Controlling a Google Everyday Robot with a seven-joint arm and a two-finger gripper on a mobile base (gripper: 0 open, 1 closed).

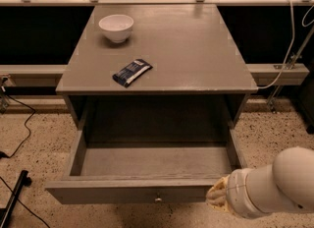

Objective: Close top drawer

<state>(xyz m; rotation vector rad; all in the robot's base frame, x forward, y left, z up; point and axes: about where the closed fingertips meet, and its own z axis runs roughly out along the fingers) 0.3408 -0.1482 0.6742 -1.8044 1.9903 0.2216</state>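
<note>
white bowl sitting back-left on the grey table, dark snack packet lying nearer the front, top drawer hanging pulled wide open underneath, claw sitting at its front panel's right end, can't tell if it's apart or together

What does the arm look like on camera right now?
The arm is a smooth, rounded white tube with a ringed white collar at the wrist. The gripper, low right at the drawer front's right end, shows as a yellowish-tan piece. A thin dark line shows on the collar.
</note>
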